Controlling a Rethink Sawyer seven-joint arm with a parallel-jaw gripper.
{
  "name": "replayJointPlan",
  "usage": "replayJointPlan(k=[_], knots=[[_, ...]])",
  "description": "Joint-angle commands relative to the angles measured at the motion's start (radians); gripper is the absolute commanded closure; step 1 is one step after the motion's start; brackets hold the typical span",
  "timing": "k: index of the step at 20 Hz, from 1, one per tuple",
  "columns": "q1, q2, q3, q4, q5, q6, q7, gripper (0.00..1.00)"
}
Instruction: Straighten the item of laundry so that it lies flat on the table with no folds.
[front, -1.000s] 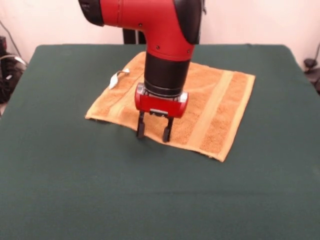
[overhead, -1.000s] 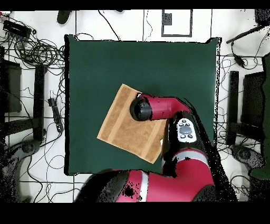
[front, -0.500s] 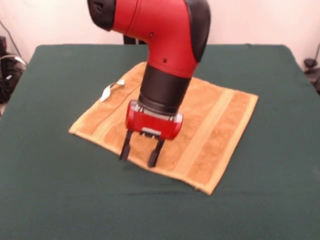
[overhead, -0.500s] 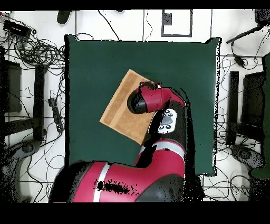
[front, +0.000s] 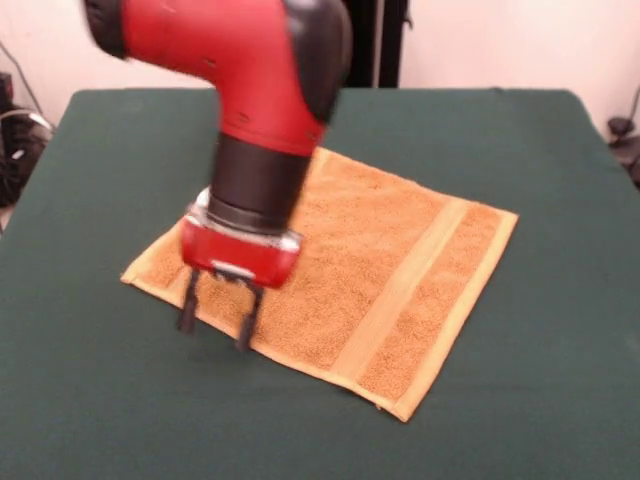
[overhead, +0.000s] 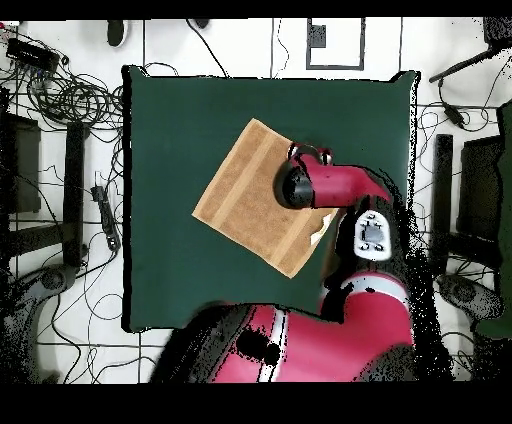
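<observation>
The orange-tan towel (front: 380, 250) lies spread out on the dark green table (front: 530, 400), turned like a diamond, and one woven band runs along its right side. My gripper (front: 214, 330) points down at the towel's near left edge. Its fingers (front: 186, 318) stand apart and hold nothing. The red arm hides the towel's left part and the label tag in the front view. In the overhead view the towel (overhead: 250, 195) looks flat, the gripper (overhead: 310, 154) is at its upper right edge, and the white tag (overhead: 318, 236) shows beside the arm.
The green table (overhead: 180, 110) stretches well beyond the towel on all sides. Cables and stands lie on the floor around the table (overhead: 60, 100). My arm's red body fills the overhead view's lower middle (overhead: 340, 330).
My gripper has swept left and nearer in the front view. The towel has shifted with it and lies about as spread out as before. The tag has gone behind the arm in that view.
</observation>
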Motion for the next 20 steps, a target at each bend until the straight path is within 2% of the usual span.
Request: replayJointPlan(k=[1,3,6,9,14,20], knots=[[-0.177,-0.311,0.306,0.354,0.153,0.396,-0.084,0.0],[-0.192,-0.356,0.319,0.37,0.176,0.471,-0.1,0.0],[-0.187,-0.389,0.307,0.347,0.157,0.498,-0.123,0.0],[-0.176,-0.407,0.29,0.338,0.112,0.461,-0.116,0.0],[-0.148,-0.442,0.25,0.387,0.04,0.393,-0.083,0.0],[-0.11,-0.456,0.206,0.39,0.01,0.411,-0.042,0.0]])
